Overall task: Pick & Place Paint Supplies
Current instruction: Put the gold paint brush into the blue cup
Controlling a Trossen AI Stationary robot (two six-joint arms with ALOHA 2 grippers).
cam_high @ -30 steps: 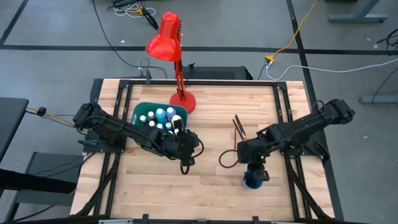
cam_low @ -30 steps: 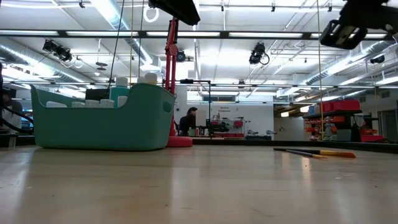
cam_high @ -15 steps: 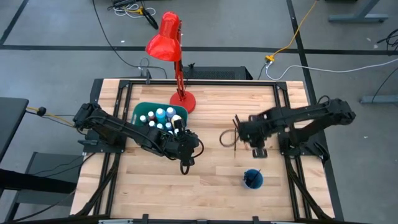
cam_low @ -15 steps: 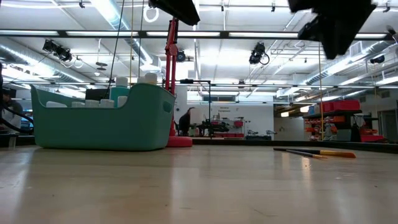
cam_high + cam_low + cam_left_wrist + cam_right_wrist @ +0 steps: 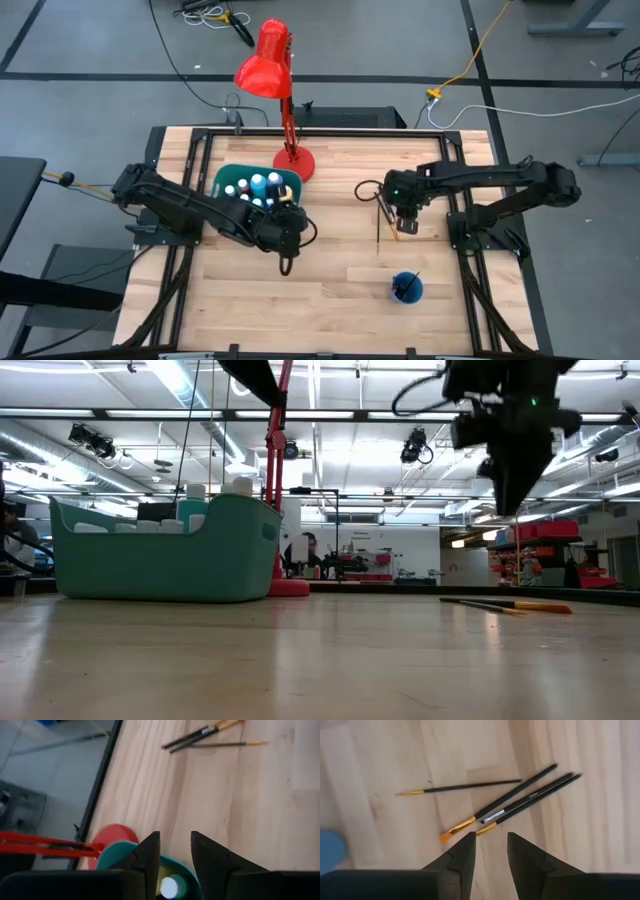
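Observation:
Several thin dark paintbrushes (image 5: 512,800) lie loose on the wooden table, right of centre (image 5: 384,212). My right gripper (image 5: 491,837) hangs open above them, fingers pointing down (image 5: 403,213), touching nothing. The teal bin (image 5: 228,178) at the left holds several white-capped paint bottles (image 5: 260,187). My left gripper (image 5: 175,837) hovers open over the bin's near right corner (image 5: 285,221). One white-capped green bottle (image 5: 169,887) shows low in the gap, standing in the bin below. A small blue cup (image 5: 406,288) stands near the front with a brush handle sticking out of it.
A red desk lamp stands with its base (image 5: 294,163) just beyond the bin's far right corner, its head (image 5: 265,60) past the table's far edge. Bare wood lies between the bin and the brushes (image 5: 500,605). Black rails frame the table.
My right gripper has swung from above the blue cup toward the table's far edge and now hangs over the loose brushes; its wrist has turned on the way. My left gripper has shifted a little toward the bin. No object has moved.

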